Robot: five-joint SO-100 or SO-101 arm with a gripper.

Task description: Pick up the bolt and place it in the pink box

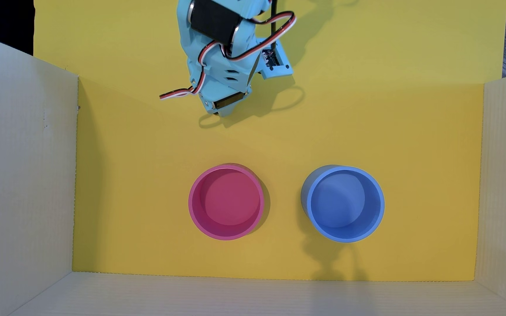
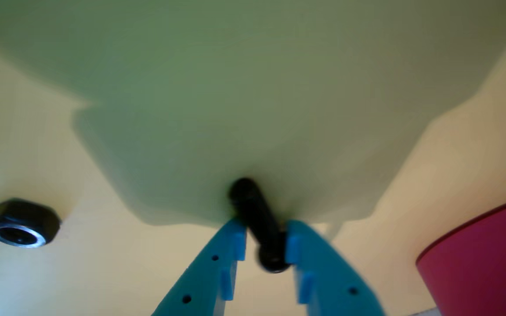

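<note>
Now pincer [image 2: 265, 239] clamps bolt [image 2: 257, 215] near head (wrist view); shaft points away from camera.

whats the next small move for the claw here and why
Probably close the claw: in the wrist view the bolt lies between its blue tips, apparently not yet clamped. Then lift toward the pink box, which looks empty from overhead.

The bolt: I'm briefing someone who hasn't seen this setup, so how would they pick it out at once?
In the wrist view, start at the two blue fingers of the tool rising from the bottom edge. The bolt is the small black rod between their tips, over the yellow floor. Unlike the black nut lying at left, it is long and solid, not a flat hexagon with a hole.
</note>
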